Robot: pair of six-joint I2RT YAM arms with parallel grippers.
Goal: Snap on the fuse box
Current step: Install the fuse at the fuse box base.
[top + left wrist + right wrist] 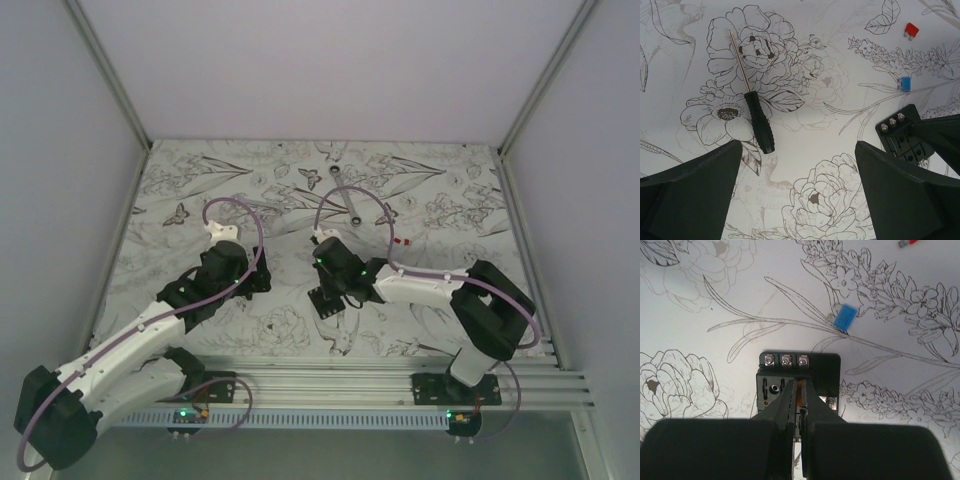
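Note:
The fuse box (822, 371) is a small black box with three screws along its far edge, lying flat on the flower-printed table. My right gripper (801, 382) is right above it, its fingertips pressed together on a thin orange fuse (799, 390) held over the box's slots. From above, the right gripper (333, 288) covers only the far part of the fuse box (322, 302). The left gripper (797, 195) is wide open over bare table with nothing between its fingers. In the left wrist view the fuse box (902, 137) lies beside its right finger.
A black-handled screwdriver (759, 121) lies ahead of the left gripper. A loose blue fuse (845, 317) and a red fuse (911, 30) lie beyond the box. Grey walls ring the table, and a metal rail (400, 375) runs along the near edge.

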